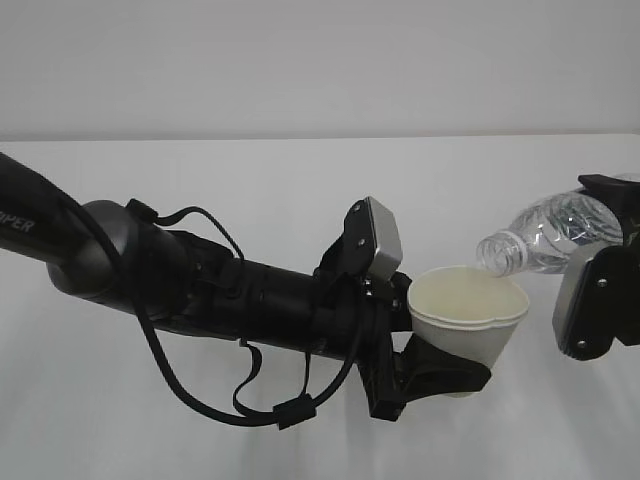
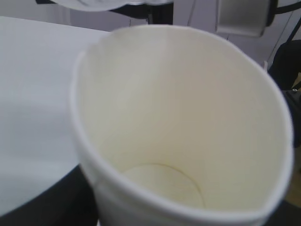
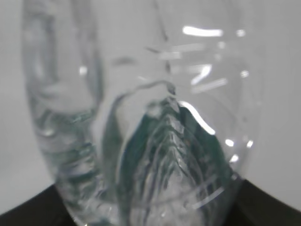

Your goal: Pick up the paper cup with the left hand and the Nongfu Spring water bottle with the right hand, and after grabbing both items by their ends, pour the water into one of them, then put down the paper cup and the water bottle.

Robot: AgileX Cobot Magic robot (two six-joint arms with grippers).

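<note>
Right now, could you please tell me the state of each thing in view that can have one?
paper cup: upright, lifted off the table, squeezed out of round, no water visible on its bottom in the left wrist view.
water bottle: uncapped, tipped nearly level, mouth over the cup's rim.
left pincer: closed around the cup's lower part.
right pincer: closed on the bottle's base end.

table [image 1: 300, 170]: white, plain, spans full width of exterior view | wall [image 1: 320, 60]: pale grey, bare, meets table's far edge in a straight horizontal line | left wrist view, top right: dim background clutter, blurred, can't identify
</note>
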